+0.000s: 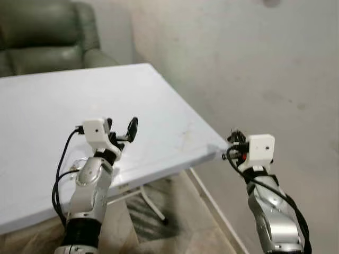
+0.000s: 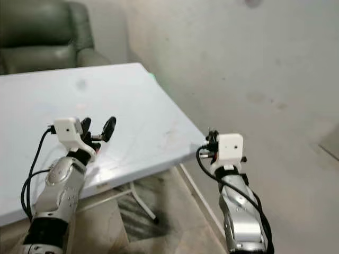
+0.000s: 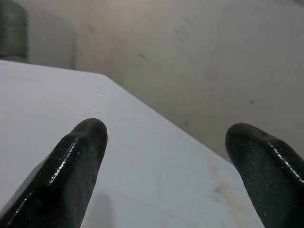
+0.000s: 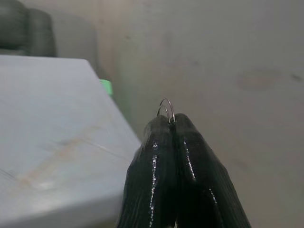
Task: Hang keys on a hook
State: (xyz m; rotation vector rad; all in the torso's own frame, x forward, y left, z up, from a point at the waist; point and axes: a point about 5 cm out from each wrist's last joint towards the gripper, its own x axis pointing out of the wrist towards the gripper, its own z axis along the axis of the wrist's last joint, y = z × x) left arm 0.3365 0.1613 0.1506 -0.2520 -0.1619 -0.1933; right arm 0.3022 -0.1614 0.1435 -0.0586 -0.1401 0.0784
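The right gripper (image 4: 173, 124) is closed tight on a thin metal key ring (image 4: 166, 107), only a small arc of which protrudes above the fingertips; it is held in the air just past the near corner of the white desk (image 1: 159, 106), facing a bare plaster wall (image 1: 254, 69). The keys themselves cannot be made out (presumably hanging below the fingers, hidden). The left gripper (image 1: 123, 132) hovers over the desk edge with its fingers spread wide, holding nothing. Risk, as a judgement: the pinch takes the ring by a very short arc, so a jolt or a sideways load against a hook could twist the ring out of the fingertips and drop the keys to the floor; moreover, little ring is left free to pass over a hook. No hook can be identified, so an approach would rest on an unconfirmed target. The right wrist view alone reveals the ring; the head views show a small dark blur there but give the arm positions and a green armchair (image 1: 47, 32) behind the desk.
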